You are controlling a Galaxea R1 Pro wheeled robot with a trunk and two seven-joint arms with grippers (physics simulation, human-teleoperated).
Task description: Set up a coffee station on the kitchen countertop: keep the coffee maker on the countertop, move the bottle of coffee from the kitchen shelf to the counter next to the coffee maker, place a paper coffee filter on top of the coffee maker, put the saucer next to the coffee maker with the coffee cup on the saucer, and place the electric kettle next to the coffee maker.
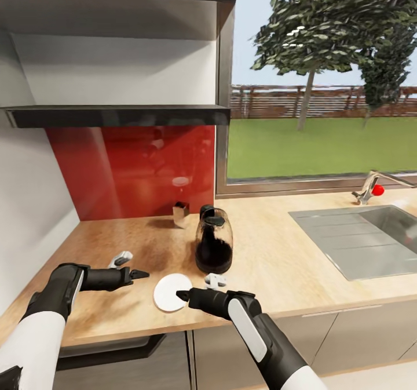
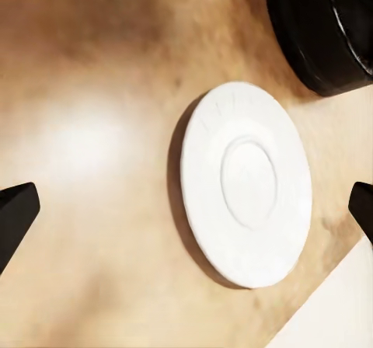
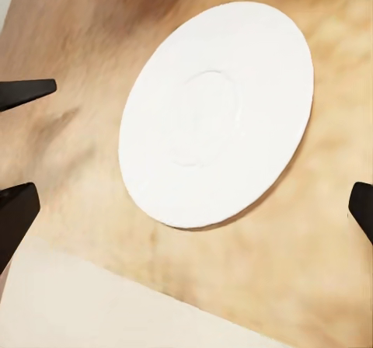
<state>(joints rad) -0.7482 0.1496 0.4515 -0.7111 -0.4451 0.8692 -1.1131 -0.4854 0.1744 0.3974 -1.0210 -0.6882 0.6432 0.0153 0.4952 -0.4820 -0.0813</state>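
Below, the saucer [image 1: 171, 292] lies flat on the counter [image 1: 278, 262] between both empty grippers, left gripper [image 1: 141, 274] and right gripper [image 1: 183, 295], each spread apart.

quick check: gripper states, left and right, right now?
Left gripper: open, holding nothing, beside the saucer.
Right gripper: open, holding nothing, over the saucer's edge.

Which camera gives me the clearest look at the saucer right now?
The right wrist view: the saucer is large, whole and unobstructed, lying empty on the wood. The left wrist view also shows it whole, slightly smaller, with the coffee maker's dark base beside it. In the head view it is small, partly behind the right tool.
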